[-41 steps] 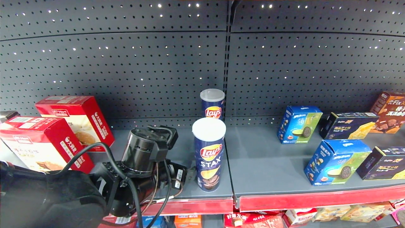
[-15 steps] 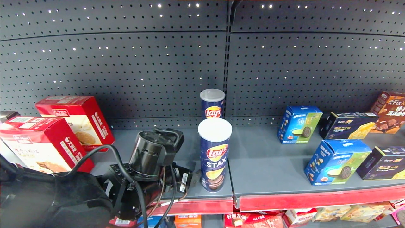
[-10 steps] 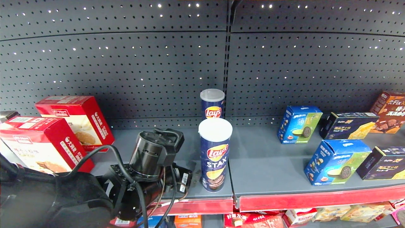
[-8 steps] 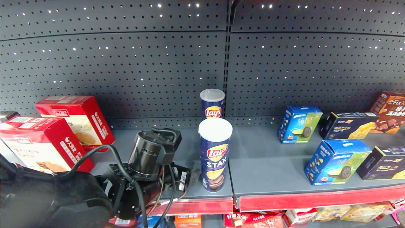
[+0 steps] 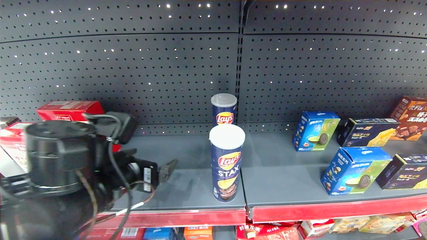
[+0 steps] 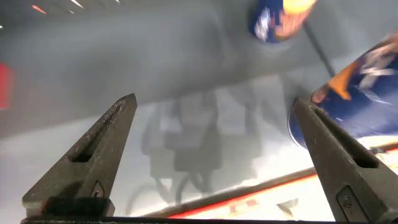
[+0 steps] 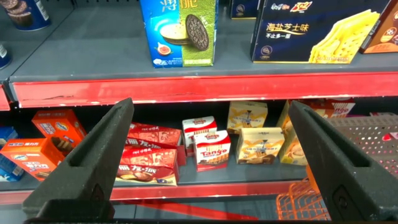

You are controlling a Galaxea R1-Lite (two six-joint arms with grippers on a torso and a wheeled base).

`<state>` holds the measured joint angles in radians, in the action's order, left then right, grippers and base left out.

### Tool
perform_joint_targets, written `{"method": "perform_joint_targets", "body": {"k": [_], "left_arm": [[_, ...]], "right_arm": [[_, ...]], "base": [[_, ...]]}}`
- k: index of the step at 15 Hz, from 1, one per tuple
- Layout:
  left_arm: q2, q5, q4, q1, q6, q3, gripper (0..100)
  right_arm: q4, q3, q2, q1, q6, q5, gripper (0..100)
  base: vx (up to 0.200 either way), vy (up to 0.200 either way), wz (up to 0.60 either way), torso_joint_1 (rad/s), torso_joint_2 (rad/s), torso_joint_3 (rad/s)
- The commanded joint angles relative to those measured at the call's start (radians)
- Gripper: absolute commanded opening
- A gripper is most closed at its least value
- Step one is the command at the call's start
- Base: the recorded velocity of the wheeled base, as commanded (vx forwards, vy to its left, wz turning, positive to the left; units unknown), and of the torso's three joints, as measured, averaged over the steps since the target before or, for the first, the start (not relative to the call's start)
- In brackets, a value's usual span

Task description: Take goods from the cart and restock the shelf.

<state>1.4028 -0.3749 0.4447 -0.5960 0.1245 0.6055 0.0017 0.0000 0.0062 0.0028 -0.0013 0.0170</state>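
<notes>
1. Left gripper (image 6: 214,101) is spread wide with nothing in it; the front chips can (image 5: 227,163) stands free on the shelf (image 5: 287,176), at its 3 o'clock.
2. The second can (image 5: 224,110) is at 12 o'clock behind it, bottom hidden.
3. The left arm covers most of the red boxes (image 5: 70,106).
4. Right gripper (image 7: 208,102) gapes empty too.

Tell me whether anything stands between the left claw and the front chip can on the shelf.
Nothing visible does. The open left claw hangs beside the front chip can, apart from it, with just bare grey shelf between them.
</notes>
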Motion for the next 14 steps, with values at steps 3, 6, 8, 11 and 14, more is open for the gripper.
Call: {"method": "perform_joint_targets", "body": {"k": [3, 6, 8, 11, 14], "left_arm": [[-0.648, -0.070, -0.009, 0.133, -0.206, -0.334, 100], [-0.820, -0.177, -0.024, 0.139, -0.238, -0.354, 100], [-0.967, -0.182, -0.146, 0.157, -0.224, -0.428, 100], [-1.335, -0.179, -0.431, 0.223, -0.178, -0.547, 100], [-1.403, -0.156, -0.497, 0.206, -0.094, -0.564, 100]], "right_arm": [[0.000, 0.000, 0.001, 0.000, 0.000, 0.000, 100], [0.000, 0.000, 0.001, 0.000, 0.000, 0.000, 100], [0.000, 0.000, 0.001, 0.000, 0.000, 0.000, 100], [0.000, 0.000, 0.001, 0.000, 0.000, 0.000, 100], [0.000, 0.000, 0.001, 0.000, 0.001, 0.000, 100]], "base": [[0.000, 0.000, 0.00, 0.000, 0.00, 0.000], [0.000, 0.000, 0.00, 0.000, 0.00, 0.000], [0.000, 0.000, 0.00, 0.000, 0.00, 0.000], [0.000, 0.000, 0.00, 0.000, 0.00, 0.000], [0.000, 0.000, 0.00, 0.000, 0.00, 0.000]]}}
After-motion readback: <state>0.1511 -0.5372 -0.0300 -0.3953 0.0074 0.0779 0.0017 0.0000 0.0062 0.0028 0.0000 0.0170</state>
